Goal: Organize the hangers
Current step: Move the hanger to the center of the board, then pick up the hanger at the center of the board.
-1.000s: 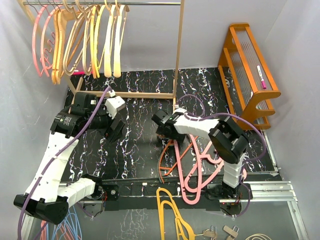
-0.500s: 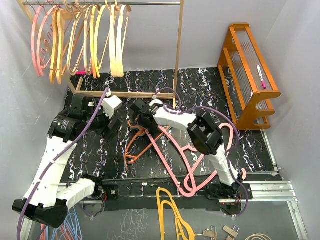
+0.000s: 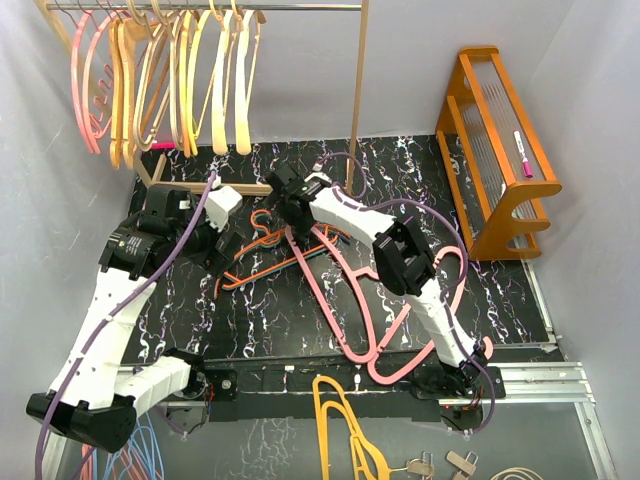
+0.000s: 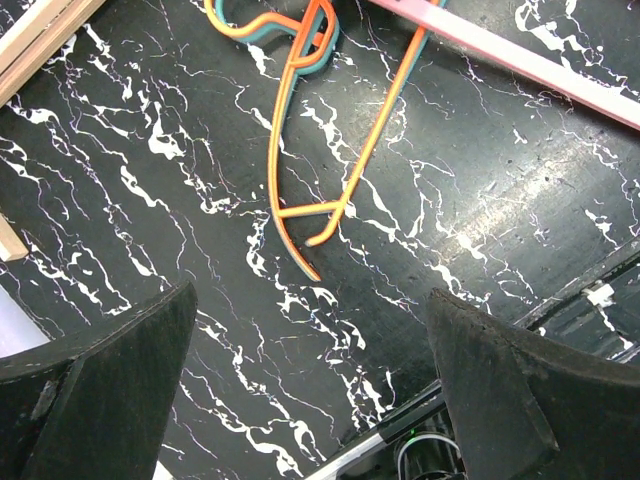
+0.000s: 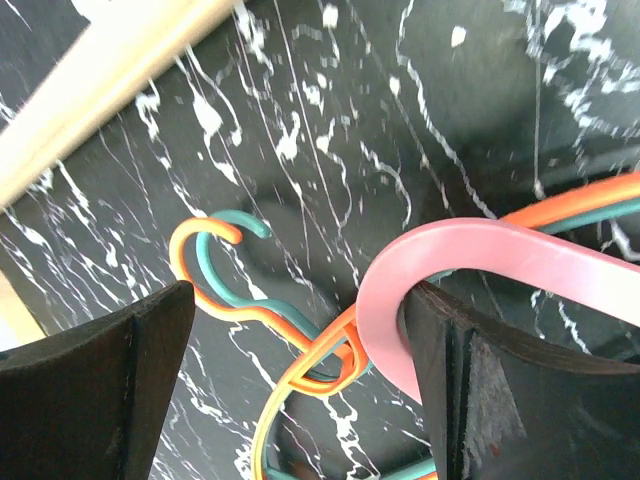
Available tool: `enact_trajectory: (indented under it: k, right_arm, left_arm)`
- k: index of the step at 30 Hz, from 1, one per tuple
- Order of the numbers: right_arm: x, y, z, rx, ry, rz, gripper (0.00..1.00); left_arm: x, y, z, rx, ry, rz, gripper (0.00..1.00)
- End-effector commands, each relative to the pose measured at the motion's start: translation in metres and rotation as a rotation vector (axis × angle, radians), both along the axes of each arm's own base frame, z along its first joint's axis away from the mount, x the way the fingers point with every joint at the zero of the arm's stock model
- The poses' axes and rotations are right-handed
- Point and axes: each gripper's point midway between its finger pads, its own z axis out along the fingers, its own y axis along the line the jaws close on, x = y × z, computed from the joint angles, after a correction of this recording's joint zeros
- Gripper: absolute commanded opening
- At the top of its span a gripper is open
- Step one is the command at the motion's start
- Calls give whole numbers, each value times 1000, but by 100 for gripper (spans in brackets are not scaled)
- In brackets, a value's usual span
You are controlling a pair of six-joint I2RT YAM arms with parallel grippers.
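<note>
Several pink, tan and yellow-orange hangers [image 3: 170, 70] hang on the rail at the back left. On the black mat lie an orange hanger [image 3: 250, 270], a teal hanger [image 3: 310, 245] and long pink hangers [image 3: 335, 295]. My right gripper [image 3: 288, 205] [image 5: 300, 300] is open over them. The curved end of a pink hanger's body curls around its right finger, with the orange hook [image 5: 180, 250] and teal hook [image 5: 235, 220] between the fingers. My left gripper [image 3: 218, 250] [image 4: 312, 300] is open and empty above the mat, just short of the orange hanger's end [image 4: 290, 150].
The rack's wooden base bar [image 5: 110, 80] and upright post [image 3: 358, 100] stand close behind the right gripper. An orange wooden shelf [image 3: 500, 150] is at the back right. A mustard-yellow hanger [image 3: 340, 420] and a blue-and-pink bunch [image 3: 130, 455] lie off the mat's front edge.
My right gripper has swept left and back toward the rack, dragging the orange, teal and pink hangers with it. The left gripper drew back a little to the left.
</note>
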Motion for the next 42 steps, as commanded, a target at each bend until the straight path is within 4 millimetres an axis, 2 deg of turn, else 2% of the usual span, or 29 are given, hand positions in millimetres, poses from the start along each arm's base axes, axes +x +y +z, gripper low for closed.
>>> enact_trajectory:
  k: [1,5,8,11,14,15,16,20,22,23,25,29,31,33,35,38,40,42]
  right_arm:
    - [32,-14,31,42,-58,-67,88]
    - [47,-7,48,51,-115,-39,88]
    - [48,-6,56,46,-140,-5,90]
    - [38,-14,63,34,-164,37,92]
    - [13,-31,69,37,-184,89,94]
    - [3,-38,81,52,-207,106,94]
    - [-10,-47,75,39,-204,129,94]
    - [-44,-78,101,39,-314,214,98]
    - [-60,-92,132,60,-426,297,98]
    - [-69,-99,139,76,-470,341,98]
    - [-82,-130,151,100,-555,392,98]
    - [-95,-207,144,90,-588,341,98]
    - [-98,-236,143,29,-584,310,98]
    - [-100,-257,151,-5,-598,289,98]
    - [-102,-268,165,8,-632,284,98]
    - [-102,-279,172,56,-651,295,98]
    - [-101,-284,171,111,-647,305,98]
    - [-101,-287,167,157,-628,327,98]
  left_arm:
    - [8,-2,9,-10,-23,16,97]
    - [9,-5,9,-19,-10,7,97]
    - [1,-14,9,-57,26,-33,97]
    - [-9,-20,5,-94,62,-58,97]
    - [-18,-23,-6,-110,99,-73,97]
    - [-21,-23,-11,-113,114,-75,97]
    - [-22,-24,-14,-112,129,-77,97]
    - [-21,-25,-19,-101,162,-87,97]
    - [-20,-29,-18,-103,170,-102,97]
    - [-19,-32,-19,-103,180,-107,97]
    - [-16,-39,-20,-111,187,-110,97]
    - [-2,-63,-28,-114,204,-125,97]
    - [10,-79,-34,-97,204,-127,97]
    - [24,-101,-35,-121,207,-123,97]
    - [34,-126,-32,-175,226,-119,97]
    - [48,-160,-29,-184,191,-53,97]
    - [65,-170,-37,-72,65,146,97]
    - [68,-184,-43,10,-27,306,97]
